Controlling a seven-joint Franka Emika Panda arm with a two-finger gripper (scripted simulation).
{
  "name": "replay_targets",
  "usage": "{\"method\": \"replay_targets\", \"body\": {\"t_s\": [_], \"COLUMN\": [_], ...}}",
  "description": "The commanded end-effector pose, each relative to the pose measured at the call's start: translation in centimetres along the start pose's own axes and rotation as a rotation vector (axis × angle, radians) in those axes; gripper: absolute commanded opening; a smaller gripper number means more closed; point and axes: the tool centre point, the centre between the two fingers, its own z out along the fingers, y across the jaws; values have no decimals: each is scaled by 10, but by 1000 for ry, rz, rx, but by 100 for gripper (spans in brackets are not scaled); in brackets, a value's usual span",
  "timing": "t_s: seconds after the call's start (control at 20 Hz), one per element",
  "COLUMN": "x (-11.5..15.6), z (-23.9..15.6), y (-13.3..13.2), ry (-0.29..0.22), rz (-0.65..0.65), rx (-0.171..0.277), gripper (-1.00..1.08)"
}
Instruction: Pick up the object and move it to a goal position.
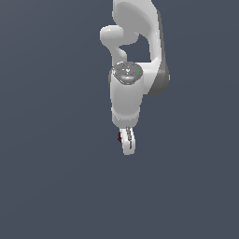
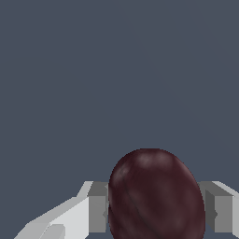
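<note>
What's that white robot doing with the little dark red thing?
A white robot arm is reaching down with its white gripper around a small dark red, roundish berry-like lump. In the wrist view the lump sits between the two grey finger pads, which look pressed against its sides. In the exterior view only a sliver of red shows beside the fingers. The plain dark grey-blue background does not show whether the lump is lifted yet.

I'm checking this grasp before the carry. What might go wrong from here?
1. The dark red object is rounded and sits between the end effector fingers; it may roll or squirt out if the grip is loose.
2. In the exterior view only a sliver of it shows beside the fingers, so a slip would be hard to spot there.
</note>
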Motion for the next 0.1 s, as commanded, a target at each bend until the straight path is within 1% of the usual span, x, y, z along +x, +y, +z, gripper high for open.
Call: {"method": "replay_targets", "body": {"t_s": [0.0,0.05], "x": [0,0], "z": [-1,-1], "y": [-1,-1], "ry": [0,0], "rz": [1,1], "rx": [-1,-1], "gripper": [-100,-100]}}
